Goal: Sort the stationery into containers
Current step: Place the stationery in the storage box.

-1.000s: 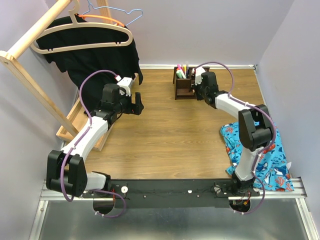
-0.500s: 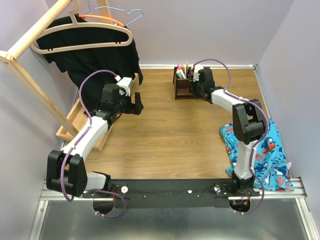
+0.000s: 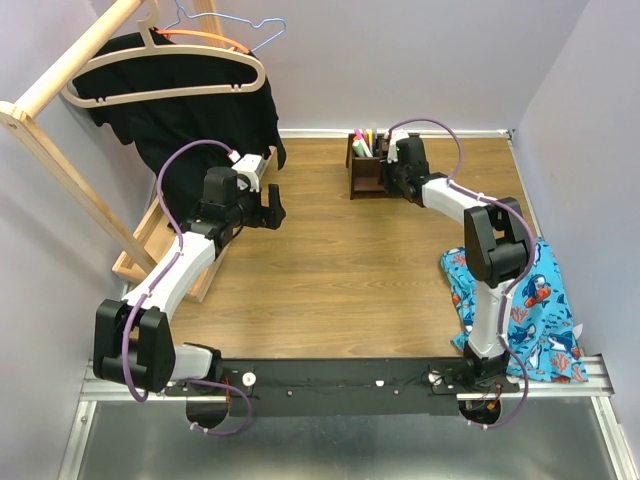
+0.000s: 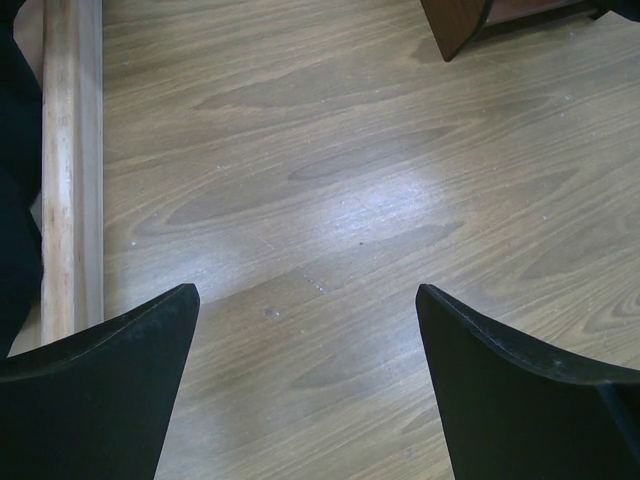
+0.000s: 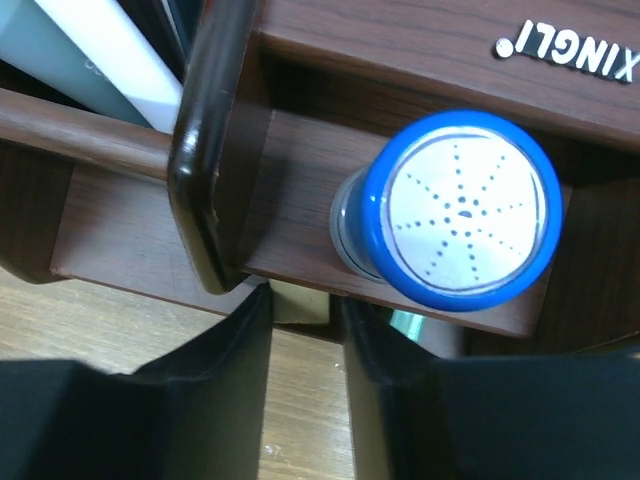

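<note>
The dark brown organizer (image 3: pixel 367 166) stands at the back of the table with pens and highlighters (image 3: pixel 364 139) upright in it. My right gripper (image 3: pixel 392 177) is pressed against its right side. In the right wrist view the right gripper (image 5: pixel 304 318) is opening around a small pale yellow eraser block (image 5: pixel 299 303) at the edge of a lower shelf of the organizer (image 5: pixel 400 40). The blue-capped tube (image 5: pixel 460 212) lies on the shelf just above. My left gripper (image 3: pixel 271 205) is open and empty over bare table, and it also shows in the left wrist view (image 4: pixel 305 310).
A blue fish-print cloth (image 3: pixel 525 305) lies at the right front. A light wooden rack base (image 3: pixel 150 250) with a black garment (image 3: pixel 195 125) and hangers (image 3: pixel 165 80) fills the back left. The rack's rail (image 4: pixel 72 150) runs left of my left gripper.
My right gripper has begun to open at the organizer's right side. My left arm has barely moved.
</note>
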You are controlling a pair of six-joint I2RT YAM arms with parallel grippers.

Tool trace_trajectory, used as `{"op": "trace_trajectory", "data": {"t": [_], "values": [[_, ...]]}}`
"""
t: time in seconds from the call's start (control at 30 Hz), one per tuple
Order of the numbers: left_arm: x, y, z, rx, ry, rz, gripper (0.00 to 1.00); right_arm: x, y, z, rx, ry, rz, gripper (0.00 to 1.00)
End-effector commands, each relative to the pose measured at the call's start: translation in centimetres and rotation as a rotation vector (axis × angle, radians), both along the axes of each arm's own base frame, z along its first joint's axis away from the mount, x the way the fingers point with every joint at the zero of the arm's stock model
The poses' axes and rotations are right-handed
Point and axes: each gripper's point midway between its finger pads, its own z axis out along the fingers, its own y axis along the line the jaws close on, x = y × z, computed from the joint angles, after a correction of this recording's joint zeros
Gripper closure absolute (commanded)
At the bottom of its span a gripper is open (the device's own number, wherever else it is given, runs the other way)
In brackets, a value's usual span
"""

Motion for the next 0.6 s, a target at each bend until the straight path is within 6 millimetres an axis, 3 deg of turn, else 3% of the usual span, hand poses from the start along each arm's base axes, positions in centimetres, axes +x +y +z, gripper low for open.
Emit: {"op": "trace_trajectory", "data": {"t": [0.0, 0.33, 0.57], "values": [[0.0, 0.0, -0.2, -0.007, 0.007, -0.001, 0.01, -0.5, -1.6, -0.3, -0.022, 0.01, -0.073, 0.55], [-0.2, 0.0, 0.1, -0.011, -0.003, -0.005, 0.01, -1.7, -1.7, 0.4, -0.007, 0.016, -0.067, 0.53], [-0.3, -0.2, 0.3, -0.021, -0.005, -0.009, 0.01, -3.7, -0.7, 2.1, 0.091, 0.04, -0.053, 0.54]]}}
